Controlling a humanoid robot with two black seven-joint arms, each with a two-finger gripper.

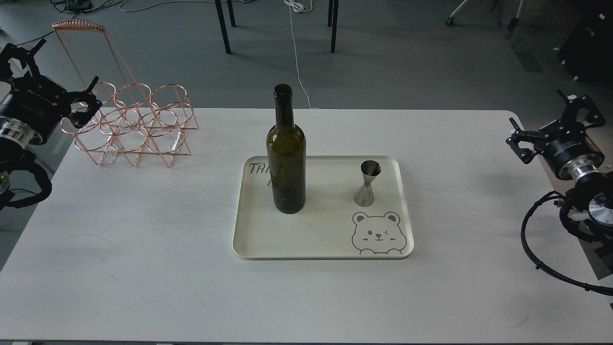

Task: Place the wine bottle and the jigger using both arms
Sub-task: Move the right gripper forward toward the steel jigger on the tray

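Note:
A tall dark green wine bottle (286, 158) stands upright on the left half of a cream tray (316, 239) at the table's middle. The small steel jigger (368, 183) stands upright on the tray's right half, above a printed bear. My left gripper (72, 98) hangs at the far left edge, beside the copper rack, open and holding nothing. My right gripper (550, 122) hovers over the table's right edge, open and empty. Both grippers are far from the tray.
A copper wire bottle rack (136, 124) with a tall handle stands at the table's back left, close to my left gripper. Chair and table legs (222, 26) stand on the floor beyond the table. A black cable (541, 258) loops by my right arm.

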